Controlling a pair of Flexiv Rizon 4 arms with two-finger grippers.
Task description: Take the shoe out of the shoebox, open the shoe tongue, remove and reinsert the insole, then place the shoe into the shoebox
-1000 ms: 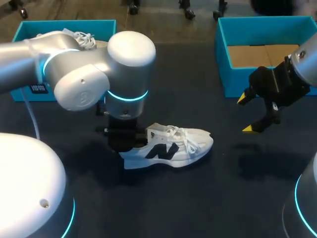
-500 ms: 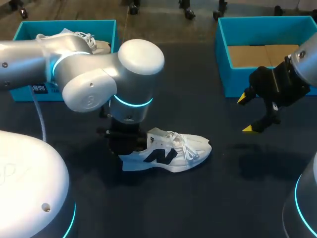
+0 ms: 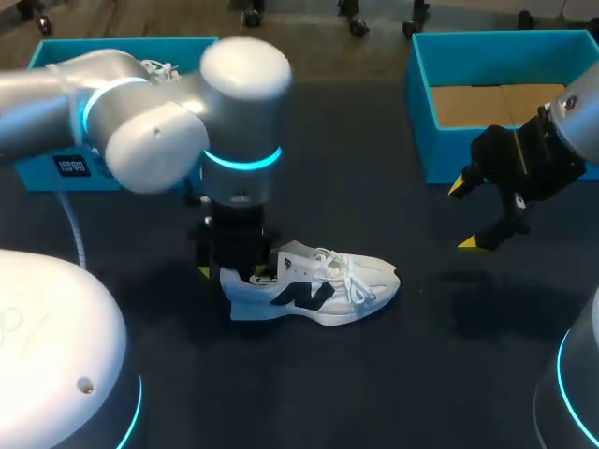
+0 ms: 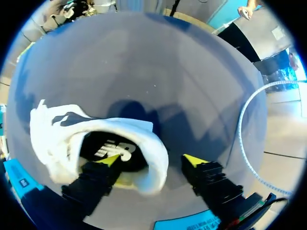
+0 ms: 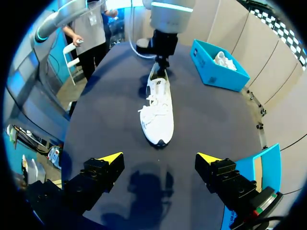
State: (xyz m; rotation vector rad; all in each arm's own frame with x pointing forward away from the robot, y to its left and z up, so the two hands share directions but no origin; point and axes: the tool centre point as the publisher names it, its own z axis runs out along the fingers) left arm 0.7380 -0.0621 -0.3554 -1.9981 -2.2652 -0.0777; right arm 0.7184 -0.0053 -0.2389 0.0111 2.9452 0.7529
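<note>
Left claw: its fingers stand apart and straddle the heel of the shoe. One yellow tip is inside the opening. The other is outside and, as far as I can see, does not touch the heel.
Insole: dark, lying in its place under the inner finger.
Step in hand: I judge it is the work at the shoe opening, on the tongue or the insole. To do it well, the claw should open and lift clear of the heel, and the inner finger should catch nothing. It should lift slowly, so that the shoe does not rise with it.
Right claw: fingers apart, holding nothing, above the counter and well apart from the toe. It could press the shoe down while the other claw lifts clear.
Shoe position: on the counter between the two boxes, on its sole, toe toward my right arm.
Left shoebox: contains a second white shoe.
Right shoebox: only a brown cardboard bottom shows; no shoe is inside.
</note>
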